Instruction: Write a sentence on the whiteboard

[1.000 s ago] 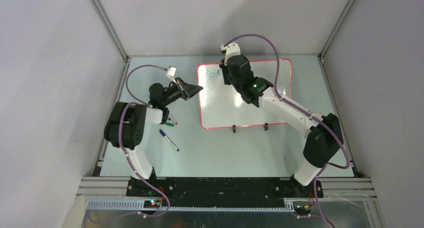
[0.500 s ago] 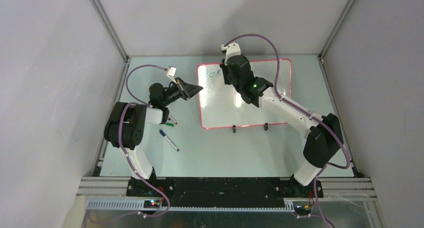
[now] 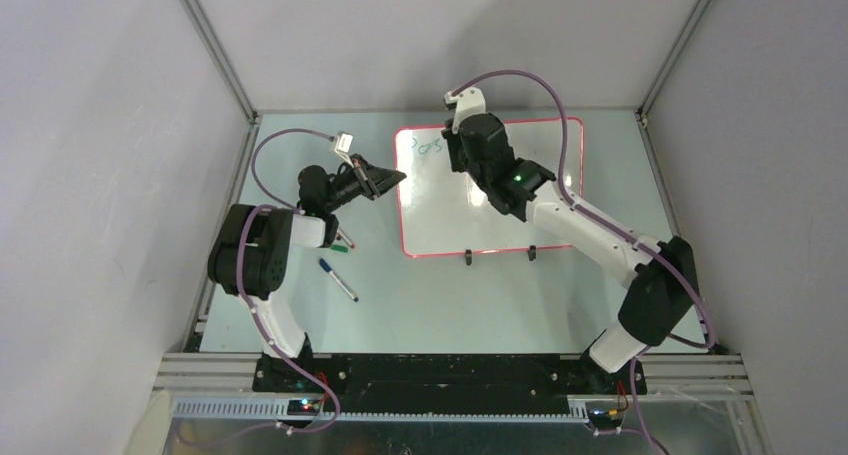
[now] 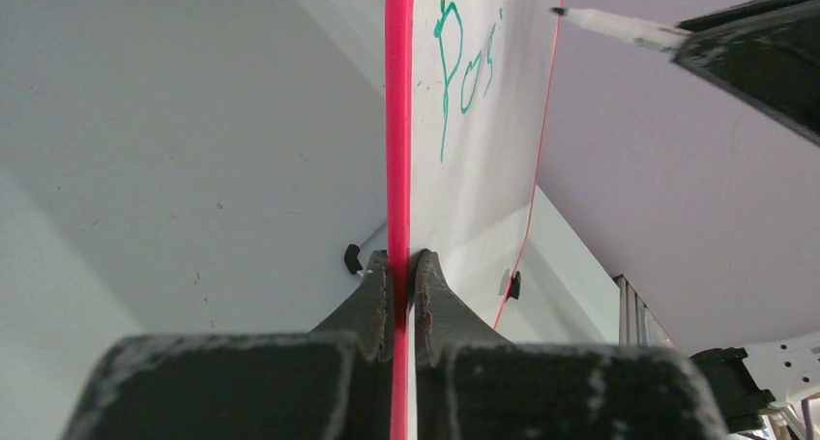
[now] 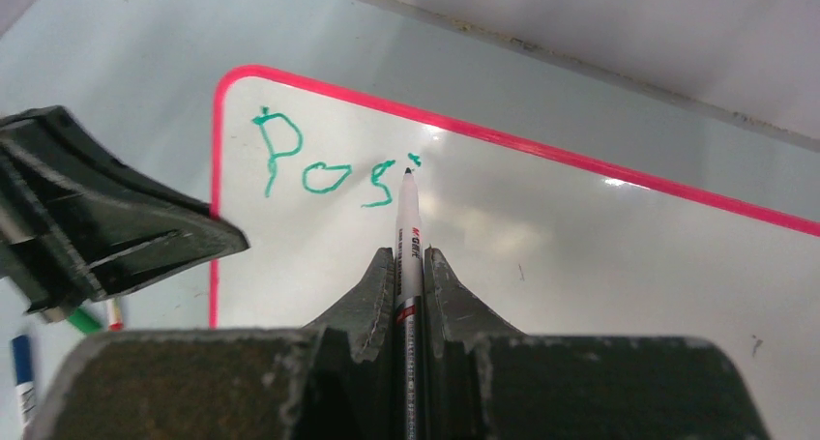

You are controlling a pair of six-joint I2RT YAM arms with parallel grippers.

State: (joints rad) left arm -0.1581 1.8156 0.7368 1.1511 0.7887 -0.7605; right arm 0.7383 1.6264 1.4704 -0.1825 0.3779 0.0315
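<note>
The whiteboard stands at a slant on the table, white with a red-pink rim. My left gripper is shut on its left rim, seen from above as the left gripper. The sentence is a few green letters, "Pos" and a small dot, at the board's top left corner; the same sentence shows in the left wrist view. My right gripper is shut on a white marker. The marker's tip is just below the dot, right of the "s". From above, the right gripper hangs over the board's top edge.
Loose pens lie on the table left of the board: a blue one and a green and a red one under the left arm. Two black feet stick out at the board's near edge. The enclosure's walls stand close behind the board.
My right arm has moved a little up and to the right with the marker. The left gripper has stayed on the rim.
</note>
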